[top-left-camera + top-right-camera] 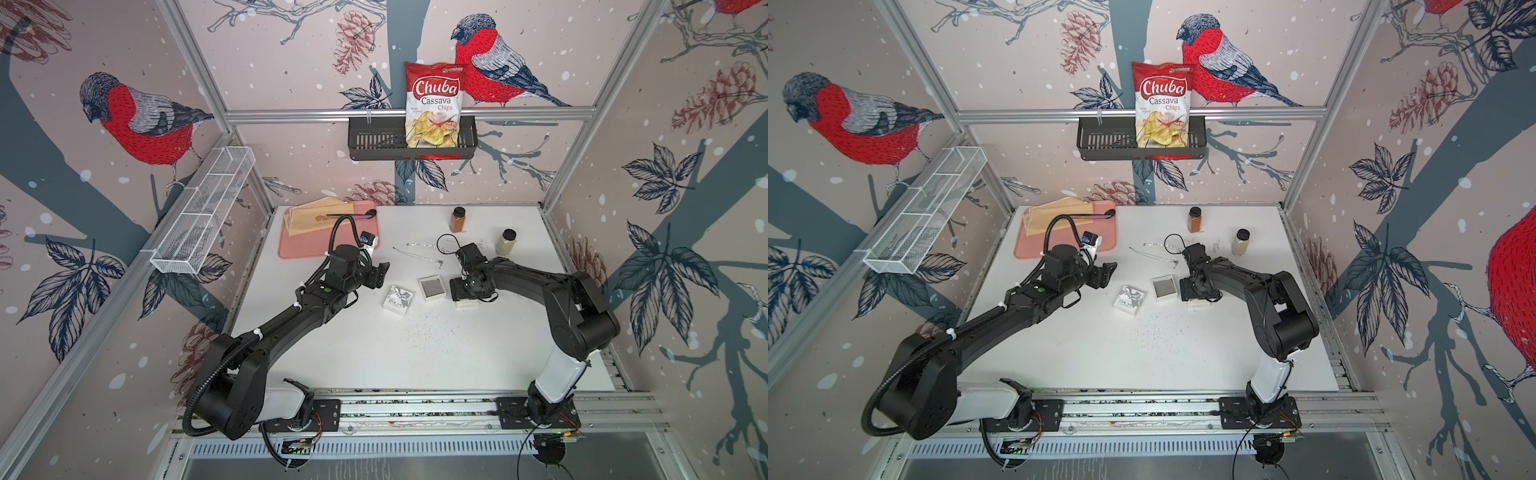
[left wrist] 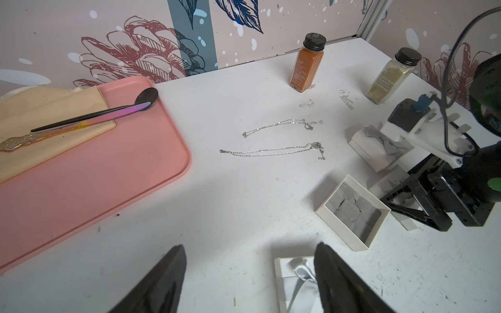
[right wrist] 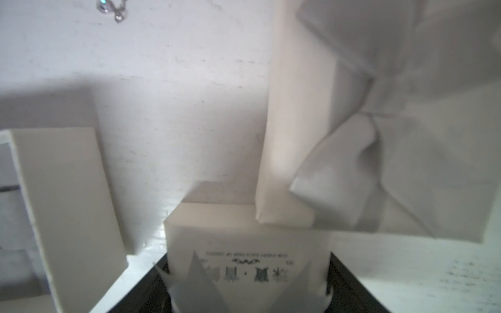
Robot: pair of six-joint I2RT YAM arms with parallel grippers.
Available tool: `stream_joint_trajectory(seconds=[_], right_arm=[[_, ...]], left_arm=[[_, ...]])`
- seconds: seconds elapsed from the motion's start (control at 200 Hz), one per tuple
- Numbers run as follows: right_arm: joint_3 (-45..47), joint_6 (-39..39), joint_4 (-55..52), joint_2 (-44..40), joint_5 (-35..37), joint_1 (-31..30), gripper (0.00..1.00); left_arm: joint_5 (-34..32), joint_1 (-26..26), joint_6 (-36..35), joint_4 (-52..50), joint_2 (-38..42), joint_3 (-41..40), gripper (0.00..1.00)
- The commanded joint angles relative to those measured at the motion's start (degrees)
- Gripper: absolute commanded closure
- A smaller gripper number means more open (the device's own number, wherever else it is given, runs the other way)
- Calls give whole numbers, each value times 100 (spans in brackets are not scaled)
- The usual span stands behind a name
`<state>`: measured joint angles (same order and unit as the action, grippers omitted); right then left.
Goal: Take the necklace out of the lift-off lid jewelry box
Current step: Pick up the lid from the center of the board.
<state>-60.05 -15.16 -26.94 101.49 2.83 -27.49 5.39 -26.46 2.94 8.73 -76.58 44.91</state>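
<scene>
A white jewelry box [image 3: 244, 233] with printed text and ribbon on its lid sits on the table, its lid on and its inside hidden. My right gripper [image 3: 247, 260] points down over it, with a jaw against each side. From above, the box [image 1: 468, 304] peeks out under the right gripper [image 1: 462, 293]. Two silver necklaces [image 1: 417, 254] [image 2: 271, 152] lie loose on the table behind. My left gripper [image 2: 250, 246] [image 1: 380, 276] hangs open and empty beside a ribboned white lid [image 2: 295, 279] [image 1: 398, 300].
An open box base [image 2: 339, 230] [image 1: 434, 297] with grey foam sits between the arms. Another bow-topped lid [image 2: 376, 146] lies by the right wrist. A pink tray [image 1: 299, 249] with cloth, a spoon and a knife is back left. Two spice jars [image 1: 457, 219] [image 1: 506, 242] stand at the back.
</scene>
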Motion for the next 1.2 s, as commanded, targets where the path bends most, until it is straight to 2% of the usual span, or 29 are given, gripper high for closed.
stream_joint_trajectory(seconds=[0.0, 0.37, 0.775, 1.196], right_arm=[[-70, 120, -212, -174, -154, -1, 25], [-713, 403, -583, -412, -610, -141, 28], [-2129, 612, -964, 642, -638, -695, 27], [-2283, 611, -1042, 1021, -538, -890, 27]], left_arm=[[-46, 9, -4, 199, 32, 15, 22], [-82, 10, -17, 191, 73, -13, 22], [-141, 16, -83, 162, 347, -266, 22], [-188, 44, -117, 182, 460, -440, 22]])
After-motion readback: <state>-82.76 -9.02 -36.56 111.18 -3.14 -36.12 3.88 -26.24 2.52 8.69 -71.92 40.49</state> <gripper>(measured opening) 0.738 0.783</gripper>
